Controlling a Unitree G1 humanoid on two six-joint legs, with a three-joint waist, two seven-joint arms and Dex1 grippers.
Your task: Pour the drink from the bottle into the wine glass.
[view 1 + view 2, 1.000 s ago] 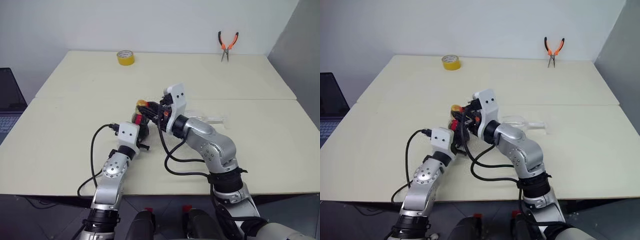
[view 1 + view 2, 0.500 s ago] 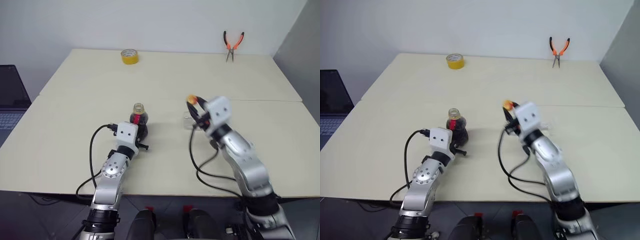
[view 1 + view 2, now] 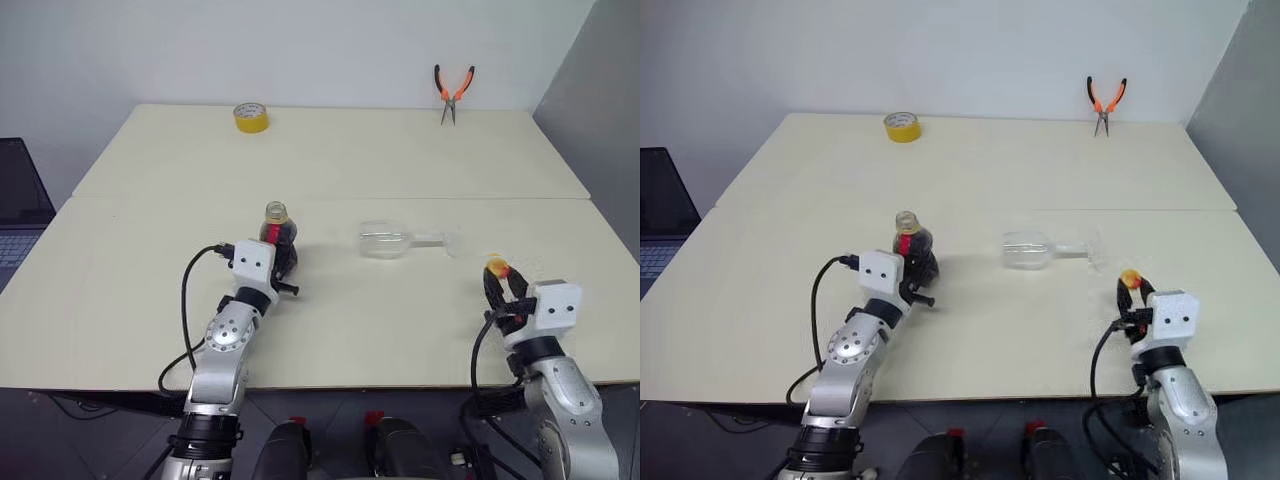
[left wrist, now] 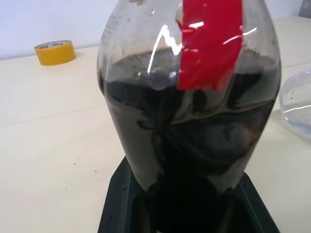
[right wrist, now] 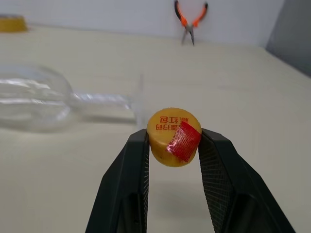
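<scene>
The bottle is gripped upright at mid-bench by the left tool, uncapped. The cap is pinched in the right tool near the bench front edge. The glass lies on its side; pouring now would spill the drink. Open room is left behind.

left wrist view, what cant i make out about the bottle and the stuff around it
- Bottle mouth: cut off by the left wrist view's upper edge, so the missing cap is not visible there.
- Bottle base: hidden between the left gripper's black jaws.
- Wine glass: cut by that view's edge; stem and foot unseen.
- Cap lettering: readable only in the right wrist view.
</scene>
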